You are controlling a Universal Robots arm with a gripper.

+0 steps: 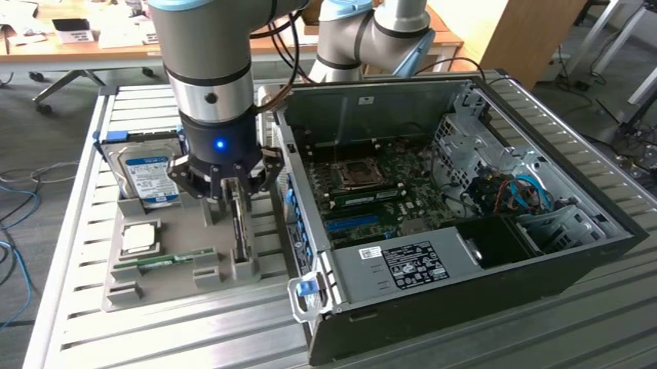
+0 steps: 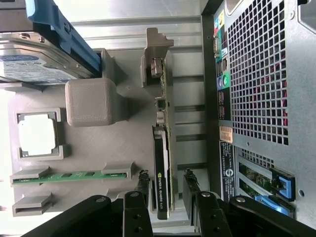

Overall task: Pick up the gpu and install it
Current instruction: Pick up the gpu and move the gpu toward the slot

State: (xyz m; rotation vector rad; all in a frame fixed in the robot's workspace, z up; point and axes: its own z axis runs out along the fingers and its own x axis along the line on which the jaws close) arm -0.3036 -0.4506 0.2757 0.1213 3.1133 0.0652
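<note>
1. Pincer (image 2: pixel 166 180) sits nearest the wrist camera. My two fingers (image 2: pixel 143 185) hang down on either side of one thin card.
2. Jaws are partly open, about mid-width, and a sliver of gap shows on each side of the card. I judge this as straddling, not clamped. Nothing is held and I see no clear contact.
3. That card is the gpu (image 2: pixel 161 163), standing on its long edge between my fingers with its black face turned sideways. It is not lifted and is not in the machine.
4. It stands upright because slotted posts on the grey tray (image 2: pixel 94 148) pin it at each end. My guess is that this leaves both flat faces free for a pinch from above.
5. Further along the tray, the green RAM stick (image 2: pixel 74 175) stands on its long edge in its own slot and the CPU (image 2: pixel 37 136) sits in a square pocket. Both are well apart from my fingers.
6. Beyond them the hard drive (image 2: pixel 34 69) with the blue label leans in the tray's far holder.
7. Just beside the tray stands the computer case (image 2: pixel 261 74), on the same slatted metal table (image 1: pixel 154 338).
8. Farthest, in the exterior view, the case's side is off and the motherboard (image 1: pixel 370 192) is exposed. The install step looks not started.
</note>
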